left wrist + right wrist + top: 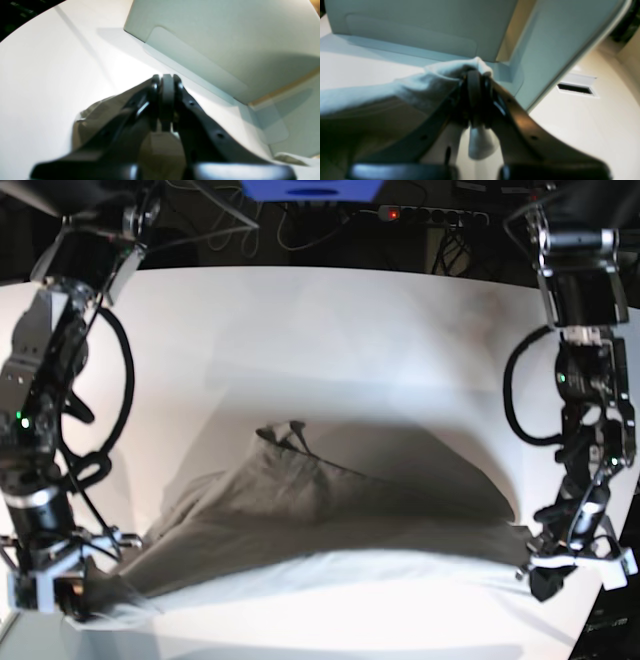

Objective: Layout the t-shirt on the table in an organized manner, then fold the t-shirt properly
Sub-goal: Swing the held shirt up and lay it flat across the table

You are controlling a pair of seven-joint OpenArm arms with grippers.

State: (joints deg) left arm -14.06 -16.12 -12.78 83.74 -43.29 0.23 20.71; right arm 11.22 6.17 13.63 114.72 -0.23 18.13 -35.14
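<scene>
While the right gripper [80, 592] is held up high at the near left corner of the table [330, 320] in the base view, its jaws are pressed together on a bunched edge of the t-shirt [300, 510]. The right wrist view shows this pinch: pale cloth wraps over the closed fingertips [473, 85] and a small tail of fabric hangs below them, with a grey box [420, 27] just behind.

From that corner the shirt stretches across the near part of the tabletop, lifted and sagging between the two arms, its middle rumpled with a peak toward the table's centre and a bright band along the near edge.

At the near right corner, the left gripper [548, 565] is likewise clamped on the shirt's other end. In the left wrist view its pads [168, 92] meet, with cloth showing beneath the fingers.
</scene>
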